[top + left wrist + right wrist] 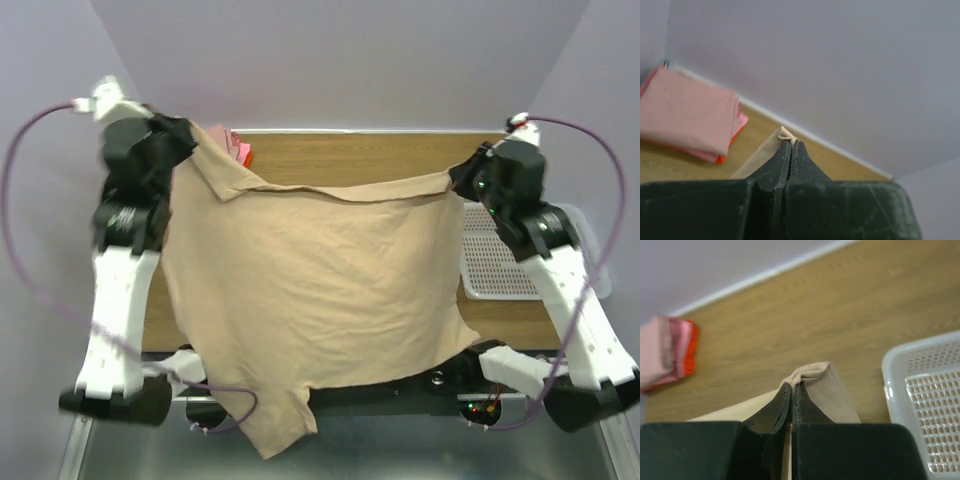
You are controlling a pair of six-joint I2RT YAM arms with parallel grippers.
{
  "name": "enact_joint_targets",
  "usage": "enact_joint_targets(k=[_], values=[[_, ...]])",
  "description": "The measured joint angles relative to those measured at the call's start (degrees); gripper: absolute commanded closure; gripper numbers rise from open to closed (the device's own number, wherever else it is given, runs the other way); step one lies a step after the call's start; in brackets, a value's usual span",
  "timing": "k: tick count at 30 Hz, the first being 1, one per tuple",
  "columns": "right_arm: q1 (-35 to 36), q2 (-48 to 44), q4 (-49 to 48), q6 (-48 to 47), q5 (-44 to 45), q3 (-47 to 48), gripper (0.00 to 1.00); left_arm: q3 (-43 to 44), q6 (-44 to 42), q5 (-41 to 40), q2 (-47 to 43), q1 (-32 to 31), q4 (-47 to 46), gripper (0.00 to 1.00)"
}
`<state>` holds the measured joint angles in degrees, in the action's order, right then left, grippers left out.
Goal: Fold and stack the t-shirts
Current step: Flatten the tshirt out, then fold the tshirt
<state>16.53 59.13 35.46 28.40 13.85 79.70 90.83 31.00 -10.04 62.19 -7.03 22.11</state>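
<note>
Wooden table [400,160]: most of the top is covered by the tan t-shirt [320,290].

The tan t-shirt is unfolded and spread wide between the two arms. Its far edge is pulled between the grippers and sags a little mid-span. The body runs toward the near edge and drapes over it. One sleeve [275,430] hangs past the edge at near-left, in front of the arm bases. A flap of cloth [215,175] is turned over just beside the left gripper. How much of the body rests on the wood can't be told.

White mesh basket [495,260]: right side of the table, partly under the right arm. It sits just beside the shirt's right edge. The right wrist view shows its rim and perforated floor [925,390].

Folded t-shirts [690,115]: a stack in the far-left corner against the wall. Salmon-pink layers on top, an orange-red edge at the bottom. From above, only a sliver [238,148] shows behind the left gripper.

Left gripper [190,140]: at far-left, with its fingers pressed together, pinching a tan shirt corner. The wrist view shows a small loop of hem [785,134] poking out at the tips.

Right gripper [460,180]: at far-right, also clamped on tan cloth. A fold of fabric [810,372] bunches over the fingertips, above bare wood.
</note>
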Motion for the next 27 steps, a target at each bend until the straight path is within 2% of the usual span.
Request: enact_joint_targets(k=[2, 6, 12, 19, 24, 27], values=[[0.0, 7.1, -1.8, 0.1, 1.7, -3.1, 1.0, -4.4, -0.7, 0.9, 5.9, 0.0, -3.8, 1.0], [-0.6, 23.1, -7.5, -0.1, 3.3, -2.8, 1.0, -7.1, -2.8, 0.5, 25.3, -0.1, -7.6, 1.0], [-3.4, 47.9, -9.9, -1.2, 3.5, 7.5, 1.0, -2.5, -4.5, -1.3, 44.0, 0.0, -9.2, 1.0], [-5.8, 62.6, -11.0, -3.5, 2.6, 20.9, 1.0, 6.0, -6.5, -2.4, 51.4, 0.0, -11.4, 1.0], [-7.1, 65.1, -11.6, -4.6, 1.8, 25.3, 1.0, 7.2, -6.8, -2.4, 52.0, 0.0, -13.3, 1.0], [-7.6, 65.1, -11.6, -5.7, 1.3, 26.4, 1.0, 3.7, -6.4, -2.5, 50.8, 0.0, -15.2, 1.0]])
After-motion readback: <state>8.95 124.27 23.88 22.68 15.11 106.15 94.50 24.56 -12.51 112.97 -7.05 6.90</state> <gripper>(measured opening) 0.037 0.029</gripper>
